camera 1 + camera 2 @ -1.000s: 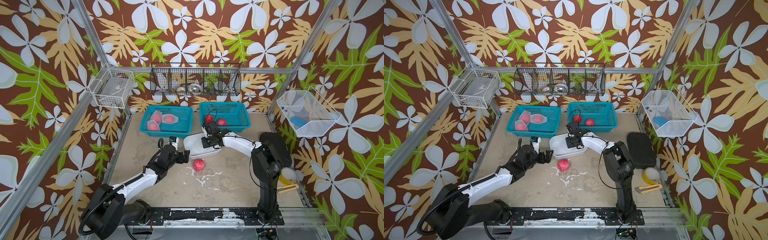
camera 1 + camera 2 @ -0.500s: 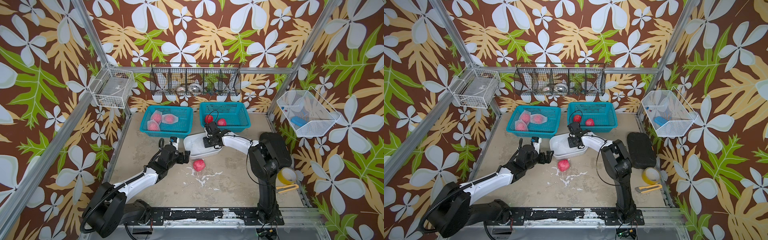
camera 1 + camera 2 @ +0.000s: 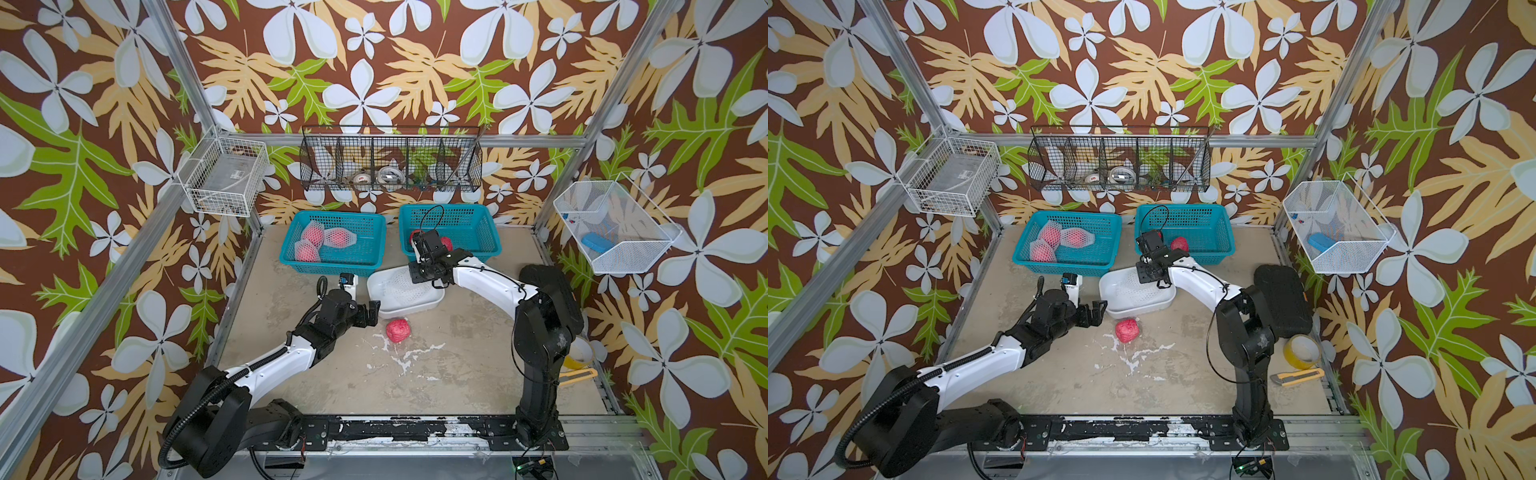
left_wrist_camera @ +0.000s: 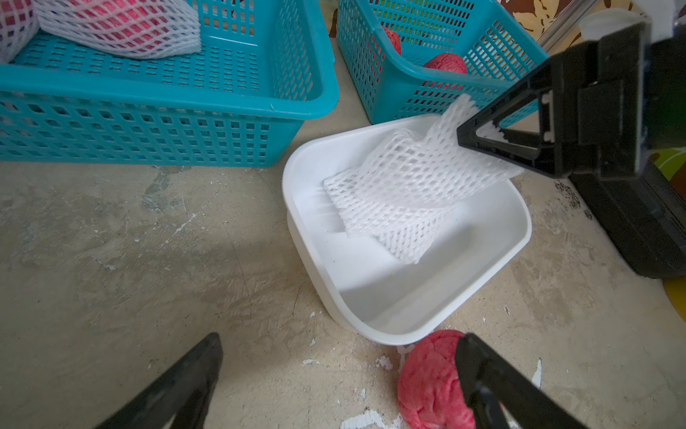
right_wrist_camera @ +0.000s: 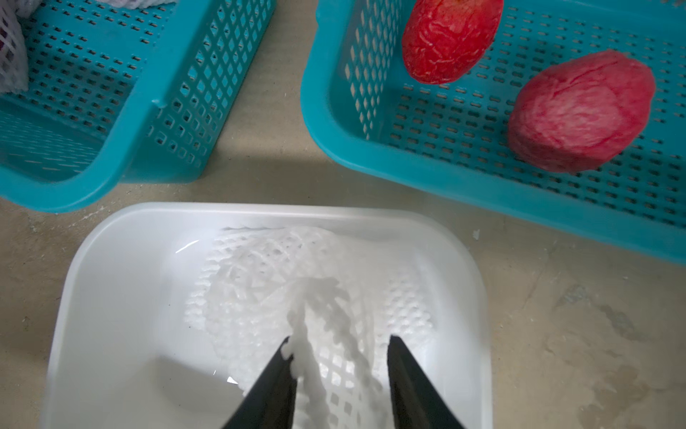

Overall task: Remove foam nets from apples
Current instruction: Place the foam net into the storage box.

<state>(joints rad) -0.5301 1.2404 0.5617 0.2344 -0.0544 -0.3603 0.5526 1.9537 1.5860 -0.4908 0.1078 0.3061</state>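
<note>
Right claw point(image 5: 339, 338) parted above tub point(image 5: 111, 260); foam net point(image 5: 282, 282) light, springy, snags one finger point(image 5: 274, 375). Left claw point(image 3: 371, 312) wide apart; bare apple point(image 3: 397, 330) at its 4 o'clock, likely rolls: grip across middle.

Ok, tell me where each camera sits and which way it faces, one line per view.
Both top views: high above the robot's base, looking down on the table and back wall; both arms whole.
Right wrist: over the white tub, looking down at the foam net; right gripper fingers show.
Left wrist: low over the table, facing the tub; left gripper fingers show.
Shared: both wrist views show tub, net, teal baskets.
</note>
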